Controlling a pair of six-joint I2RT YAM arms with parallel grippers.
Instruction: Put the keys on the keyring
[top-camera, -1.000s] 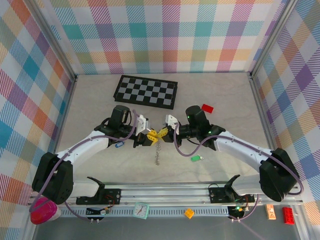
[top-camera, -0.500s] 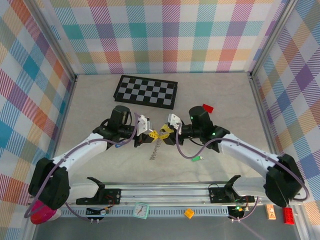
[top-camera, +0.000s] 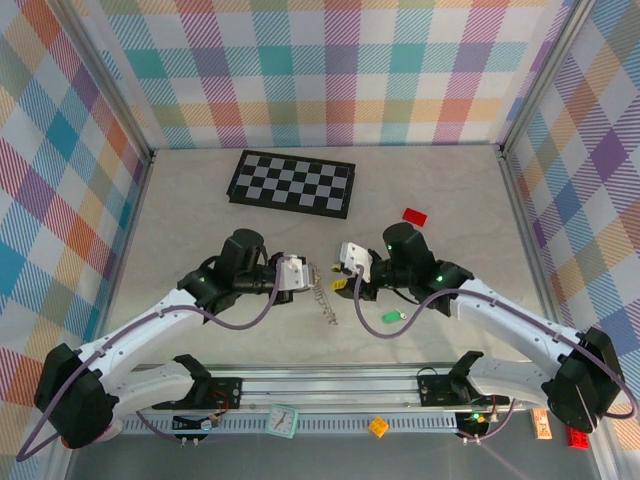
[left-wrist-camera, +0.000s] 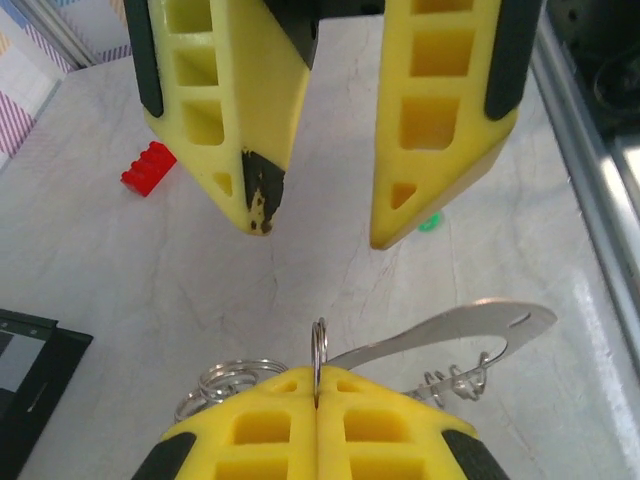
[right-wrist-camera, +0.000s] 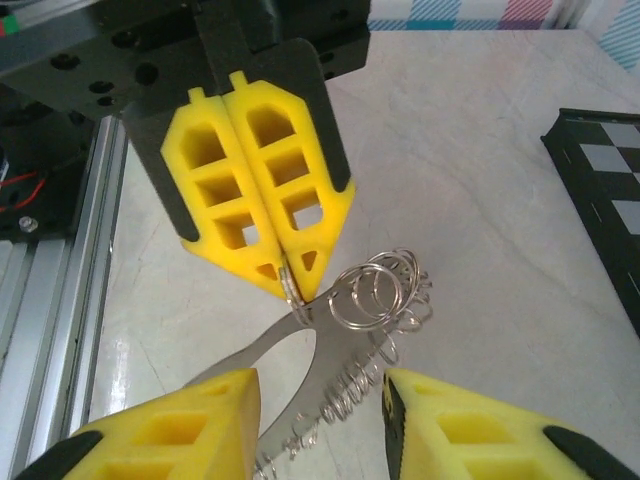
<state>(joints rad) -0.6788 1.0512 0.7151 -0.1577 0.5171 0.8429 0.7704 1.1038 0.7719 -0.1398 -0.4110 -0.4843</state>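
Observation:
The keyring (top-camera: 322, 299) is a grey metal loop with several small rings and a chain. It hangs over the table centre. My left gripper (top-camera: 306, 274) is shut on one thin ring (left-wrist-camera: 318, 350) of it, seen edge-on between the pads. My right gripper (top-camera: 338, 284) faces it, open, its fingers (right-wrist-camera: 175, 435) on either side of the loop (right-wrist-camera: 300, 365) without touching. The small rings (right-wrist-camera: 378, 288) dangle beside the left gripper (right-wrist-camera: 290, 282). The green key (top-camera: 390, 317) lies on the table under the right arm. The blue key is hidden.
The black-and-white chequered board (top-camera: 292, 183) lies at the back of the table, with a red flat brick (top-camera: 414, 216) to its right. The metal rail (top-camera: 330, 382) runs along the near edge. Plaid walls enclose the table on three sides.
The right gripper has let go of the keyring and opened. Both grippers have stayed close to where they were, and the ring now hangs from the left gripper alone.

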